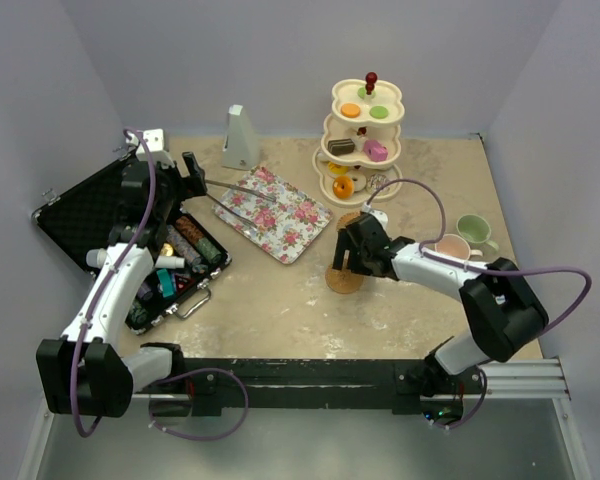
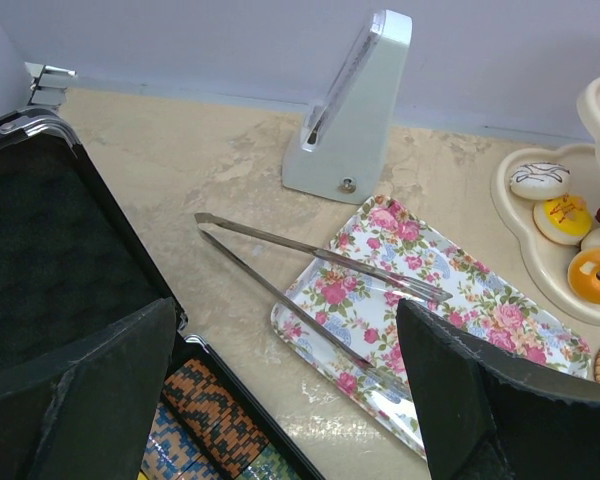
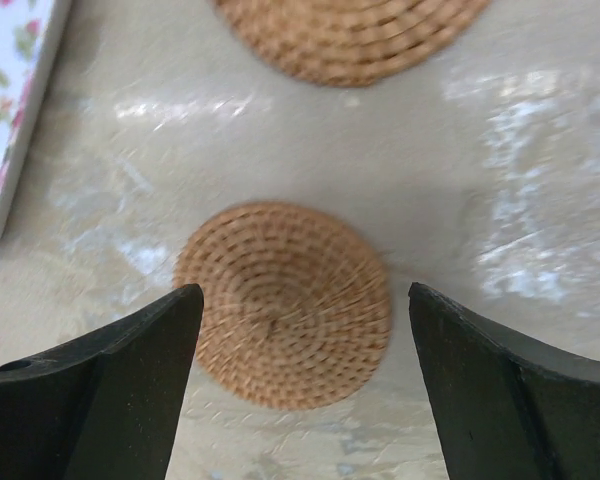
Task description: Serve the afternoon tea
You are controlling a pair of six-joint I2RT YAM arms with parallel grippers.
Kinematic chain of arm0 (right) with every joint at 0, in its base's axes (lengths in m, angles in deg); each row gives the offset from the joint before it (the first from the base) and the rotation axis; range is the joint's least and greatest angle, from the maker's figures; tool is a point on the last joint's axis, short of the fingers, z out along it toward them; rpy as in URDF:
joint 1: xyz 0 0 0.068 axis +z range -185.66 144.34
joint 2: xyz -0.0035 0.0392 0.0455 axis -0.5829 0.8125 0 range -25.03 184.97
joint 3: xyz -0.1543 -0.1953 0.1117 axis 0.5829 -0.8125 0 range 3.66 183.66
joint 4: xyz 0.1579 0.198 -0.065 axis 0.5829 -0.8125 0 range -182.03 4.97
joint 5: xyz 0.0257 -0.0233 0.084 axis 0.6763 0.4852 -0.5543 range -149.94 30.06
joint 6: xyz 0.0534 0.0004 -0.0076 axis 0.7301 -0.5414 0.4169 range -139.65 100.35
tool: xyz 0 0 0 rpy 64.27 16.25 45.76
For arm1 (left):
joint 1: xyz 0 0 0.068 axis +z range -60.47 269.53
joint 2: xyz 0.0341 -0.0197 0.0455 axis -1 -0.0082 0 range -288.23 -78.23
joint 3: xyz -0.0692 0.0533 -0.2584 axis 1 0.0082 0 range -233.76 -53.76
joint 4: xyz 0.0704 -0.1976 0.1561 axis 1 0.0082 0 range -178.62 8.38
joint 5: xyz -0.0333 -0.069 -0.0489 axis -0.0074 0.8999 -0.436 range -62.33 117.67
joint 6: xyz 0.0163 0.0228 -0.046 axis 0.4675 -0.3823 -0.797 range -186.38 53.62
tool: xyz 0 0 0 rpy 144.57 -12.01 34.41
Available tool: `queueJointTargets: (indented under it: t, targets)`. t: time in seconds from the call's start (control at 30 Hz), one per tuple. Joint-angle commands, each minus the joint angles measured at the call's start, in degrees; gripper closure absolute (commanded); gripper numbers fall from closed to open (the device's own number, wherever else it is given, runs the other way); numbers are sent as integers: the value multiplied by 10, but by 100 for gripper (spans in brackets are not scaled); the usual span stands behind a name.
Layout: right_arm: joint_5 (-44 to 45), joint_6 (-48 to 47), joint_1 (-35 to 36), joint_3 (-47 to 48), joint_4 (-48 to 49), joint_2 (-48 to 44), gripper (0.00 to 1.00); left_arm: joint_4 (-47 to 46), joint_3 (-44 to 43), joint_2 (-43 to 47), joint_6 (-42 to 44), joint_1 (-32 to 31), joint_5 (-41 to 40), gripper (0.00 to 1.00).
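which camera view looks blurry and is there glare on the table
Right wrist view: soft, the near coaster looks smeared, white glare patches on the table. Left wrist view: sharp, faint sheen beside the floral tray. Top view: even light, soft shadows.

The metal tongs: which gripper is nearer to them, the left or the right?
Left. The left gripper, open, hovers beside the joined end of the tongs, by the black case. The right gripper is much farther, open above a woven coaster.
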Motion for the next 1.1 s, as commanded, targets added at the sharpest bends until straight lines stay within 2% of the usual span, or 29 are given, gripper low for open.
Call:
queueJointTargets:
  t: [0.0, 0.17, 0.3, 0.43, 0.6, 0.8, 0.9, 1.07]
  targets:
    - [4, -34, -56, -8, -2, -15, 12, -20, -19, 18, -3, -4, 0, 4]
    - [9, -52, -58, 12, -4, -44, 18, -20, -20, 23, -3, -4, 0, 4]
    - [73, -18, 25, 37, -42, -78, 19, -21, -20, 24, -4, -4, 0, 4]
    - [104, 24, 83, 49, -70, -40, 20, -21, -19, 24, -5, -4, 2, 4]
    - [120, 39, 122, 60, -64, 31, 20, -22, -18, 19, -5, -5, 0, 4]
    - [102, 21, 130, 72, -33, 73, 22, -21, -18, 18, -3, -5, -1, 4]
    - [104, 26, 127, 61, -49, 88, 18, -21, -18, 17, -4, -5, -1, 4]
    - [55, 25, 83, 14, -32, 67, 16, -21, -18, 19, -5, -5, 0, 4]
